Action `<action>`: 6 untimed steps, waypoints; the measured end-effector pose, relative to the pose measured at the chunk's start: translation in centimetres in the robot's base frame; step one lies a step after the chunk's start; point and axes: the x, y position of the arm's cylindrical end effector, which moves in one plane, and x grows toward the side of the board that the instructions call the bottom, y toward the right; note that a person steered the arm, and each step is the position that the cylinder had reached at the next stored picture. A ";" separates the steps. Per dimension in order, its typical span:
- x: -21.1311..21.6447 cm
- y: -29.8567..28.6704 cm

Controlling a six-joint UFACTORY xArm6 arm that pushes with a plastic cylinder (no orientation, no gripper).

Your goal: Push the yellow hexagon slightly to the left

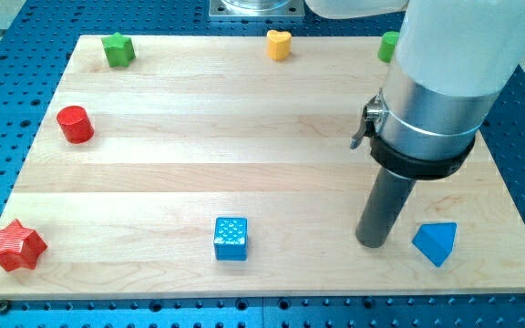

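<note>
On the wooden board (244, 137), my tip (372, 244) rests beside the blue triangle (436, 242); arm hides part of a green block (388, 46).

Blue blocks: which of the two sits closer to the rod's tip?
The blue triangular block at the view's lower right, just right of my tip. The blue cube lies far off to the view's left.

One camera, high and angled down
It faces my table (244, 173) closely, my arm filling the view's upper right
</note>
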 end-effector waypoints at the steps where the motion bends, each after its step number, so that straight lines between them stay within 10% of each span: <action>1: -4.9 0.0; 4: -9.6 19.9; 6: -13.2 15.9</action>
